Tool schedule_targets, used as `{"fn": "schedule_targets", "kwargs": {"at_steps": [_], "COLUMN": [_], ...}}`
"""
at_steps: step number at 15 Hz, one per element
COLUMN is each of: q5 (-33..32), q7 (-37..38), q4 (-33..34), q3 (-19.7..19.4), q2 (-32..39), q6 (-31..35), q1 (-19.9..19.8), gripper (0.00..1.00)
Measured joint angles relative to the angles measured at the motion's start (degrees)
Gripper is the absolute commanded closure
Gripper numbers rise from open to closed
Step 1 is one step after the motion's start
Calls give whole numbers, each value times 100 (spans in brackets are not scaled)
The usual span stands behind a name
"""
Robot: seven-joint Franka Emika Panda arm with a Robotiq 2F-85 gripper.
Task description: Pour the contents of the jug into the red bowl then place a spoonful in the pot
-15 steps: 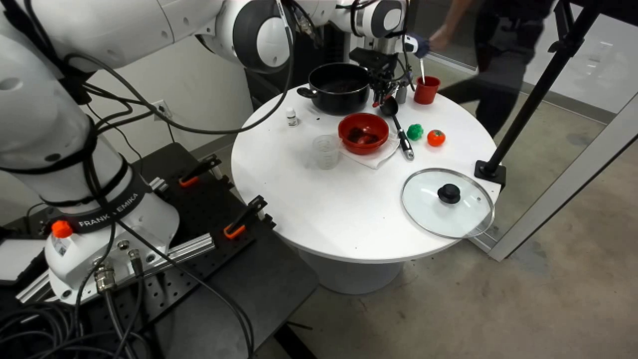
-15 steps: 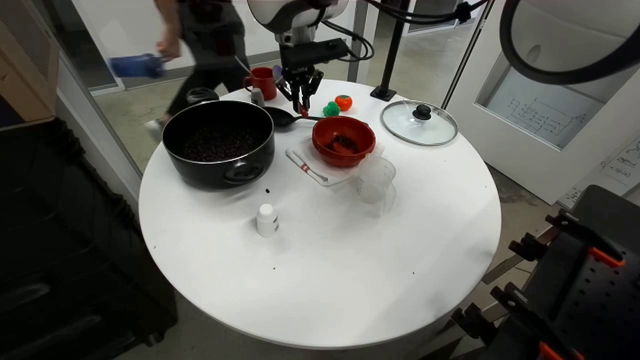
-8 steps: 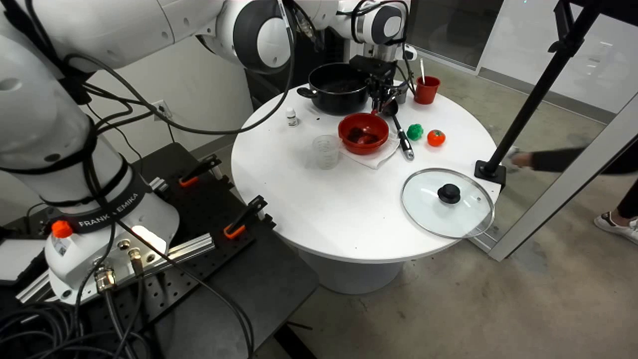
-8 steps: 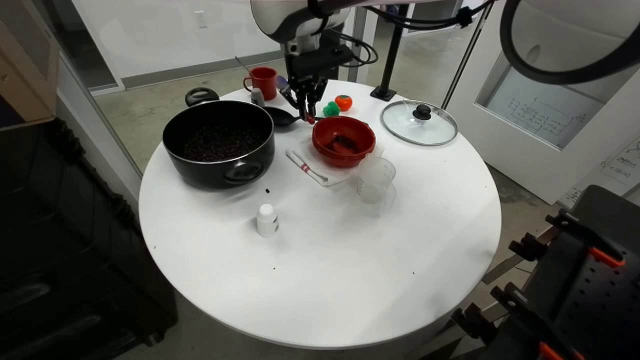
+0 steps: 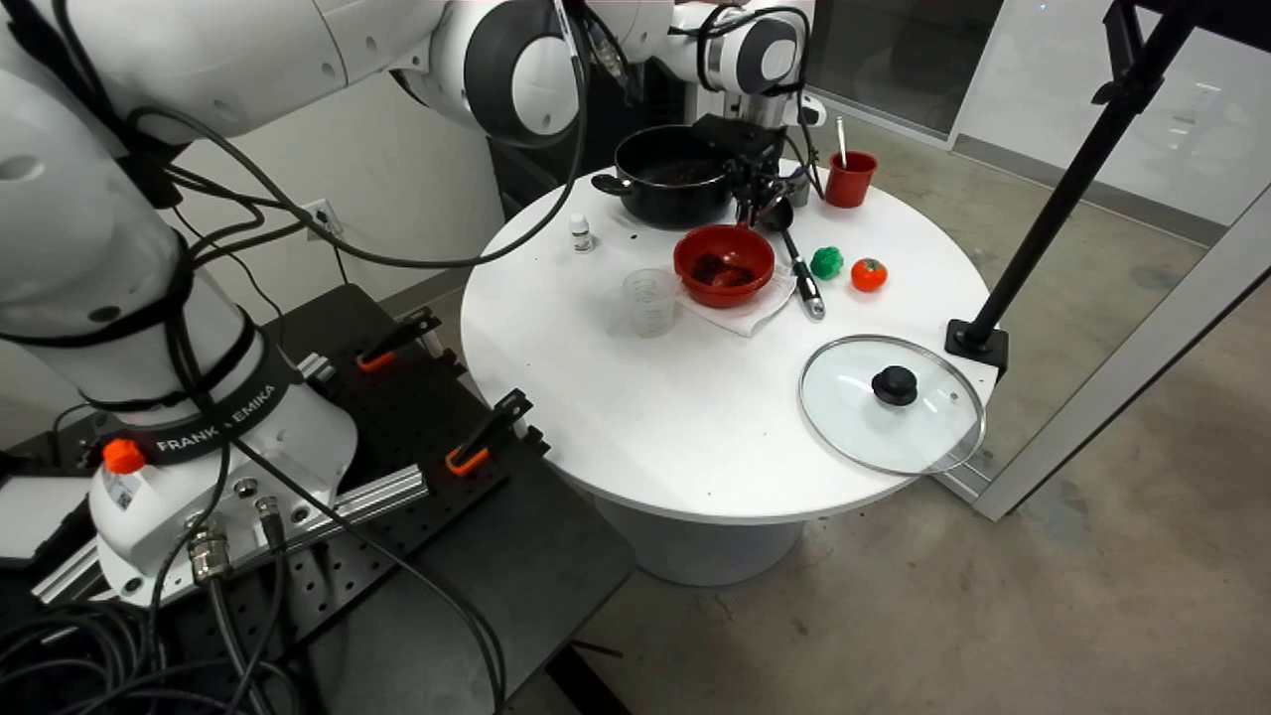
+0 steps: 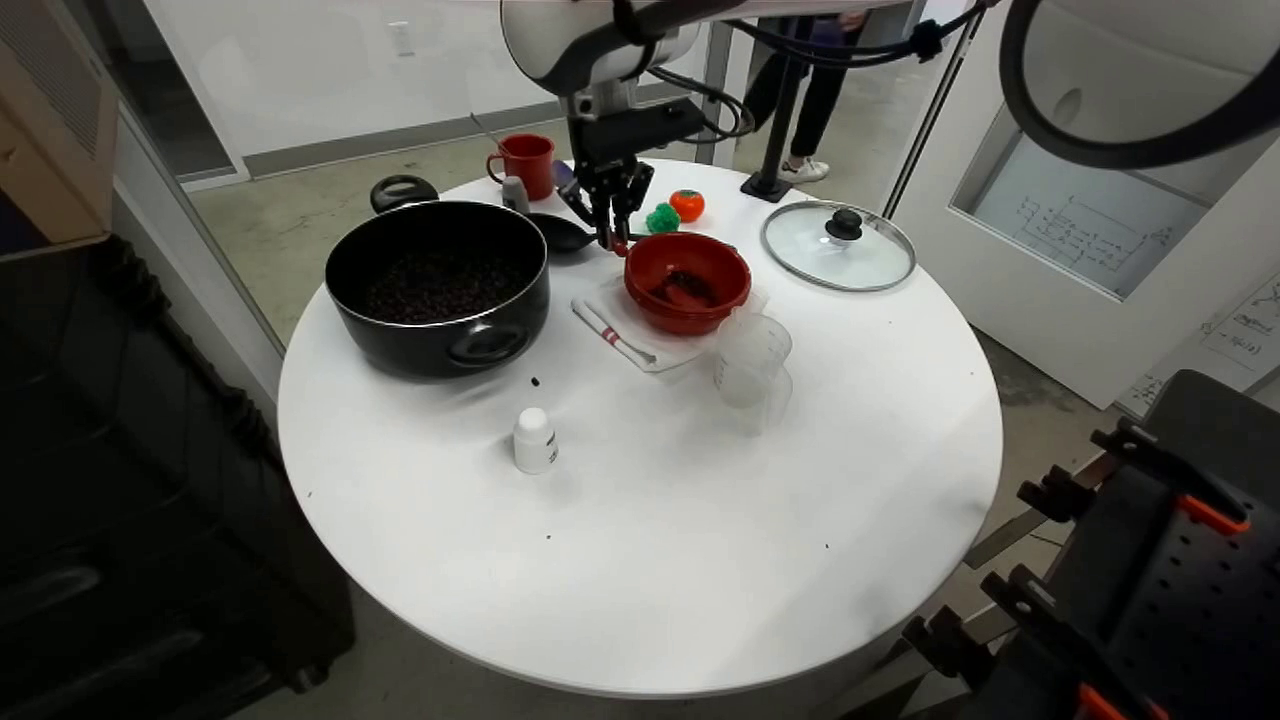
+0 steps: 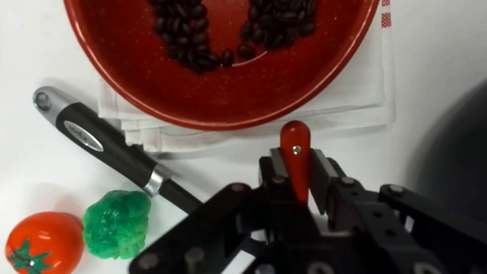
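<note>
Glossy round red bowl [image 7: 220,93] with dark beans [image 7: 283,19] rests on folded white cloth [image 7: 354,91] on the white table [image 6: 680,540], and as black fingers [image 7: 322,171] pinch a red round-ended handle [image 7: 296,163] just beside the bowl's rim, a low push may spill the beans.

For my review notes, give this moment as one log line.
gripper: shut on red handle | red bowl: on cloth, beans inside | pot: uncovered, dark contents | jug: on table, beside red bowl
</note>
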Motion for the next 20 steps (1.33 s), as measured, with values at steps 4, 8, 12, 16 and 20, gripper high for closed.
{"fn": "schedule_targets", "kwargs": {"at_steps": [4,8,12,16,20], "q5": [0,-1,-2,-2,-2], "q7": [18,18,18,23,33], "q4": [-235,-372,-383,-383,-379], "q3": [5,6,5,1,0], "q2": [19,27,27,27,26], "q6": [11,-283,-679,-918,-978], "q1": [34,76,95,95,95], "gripper": [95,95,48,19,0]}}
